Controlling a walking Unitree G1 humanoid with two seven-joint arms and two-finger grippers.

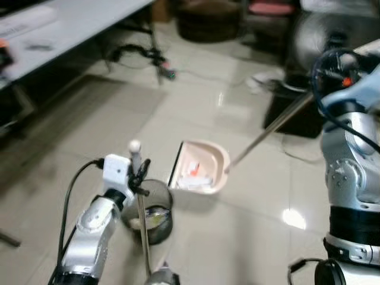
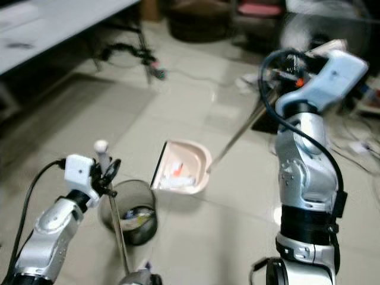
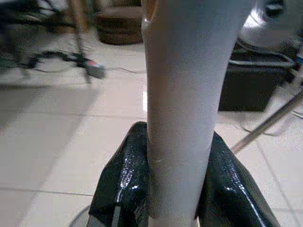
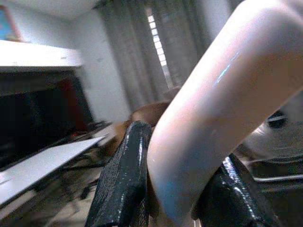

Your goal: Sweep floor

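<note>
Dustpan (image 1: 199,167), pink, holding scraps, tipped just right of the mesh wastebasket (image 1: 149,212), its long metal handle (image 1: 270,126) running up-right to the right gripper (image 4: 180,189), clamped on the pale grip. Left gripper (image 1: 140,172), nearer the bin, pinches the upright broom handle (image 1: 143,228). Glossy tiled floor (image 1: 237,225); white table (image 1: 77,24) far left; cables beyond.

Pale pink dustpan (image 1: 202,165) holding white and orange scraps, on a silver pole (image 1: 270,128). Dark grey bin (image 1: 151,211) beside the black left pincer (image 1: 140,172). Glossy beige floor tiles (image 1: 119,119). White surface (image 1: 65,24).
</note>
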